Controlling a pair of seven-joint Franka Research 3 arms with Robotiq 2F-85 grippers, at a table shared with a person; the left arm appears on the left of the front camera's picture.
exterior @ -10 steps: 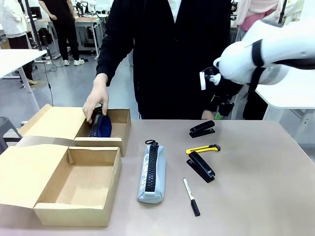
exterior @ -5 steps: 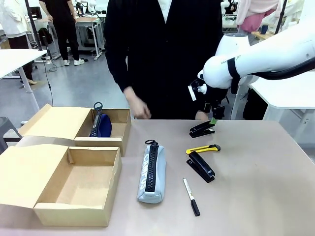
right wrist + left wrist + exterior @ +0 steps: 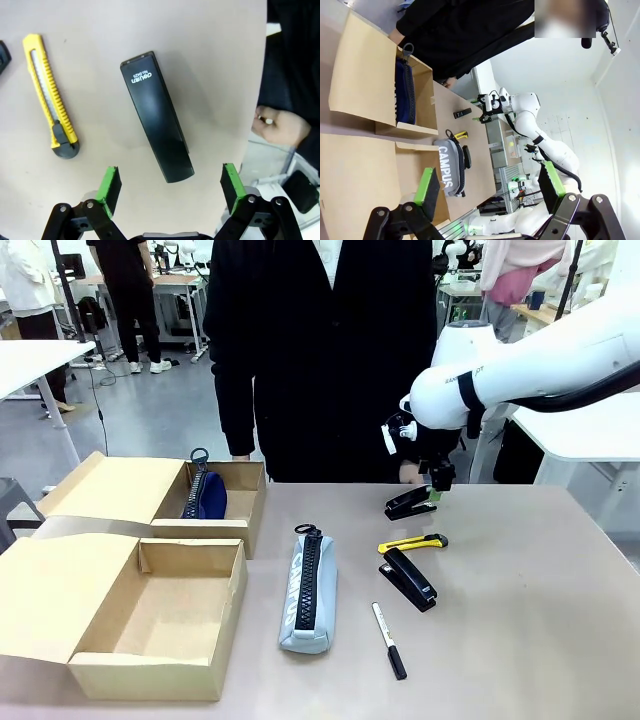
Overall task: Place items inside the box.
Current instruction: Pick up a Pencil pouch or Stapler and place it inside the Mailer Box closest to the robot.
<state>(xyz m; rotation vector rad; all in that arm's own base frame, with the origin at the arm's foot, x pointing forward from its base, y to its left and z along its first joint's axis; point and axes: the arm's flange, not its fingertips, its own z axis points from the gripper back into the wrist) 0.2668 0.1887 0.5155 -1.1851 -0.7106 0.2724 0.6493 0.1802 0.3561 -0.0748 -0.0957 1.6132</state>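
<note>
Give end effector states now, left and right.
Left end effector: open, holding nothing.
Right end effector: open over a black stapler, not gripping it.

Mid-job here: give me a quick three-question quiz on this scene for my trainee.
1. True or false: the navy case lies inside the far box.
2. Which item does the open right gripper hang over? A. the marker B. the far stapler C. the grey case
3. How many items lie on the table, outside both boxes?
Key: 1 true; 2 B; 3 five: grey case, far stapler, near stapler, knife, marker.
</note>
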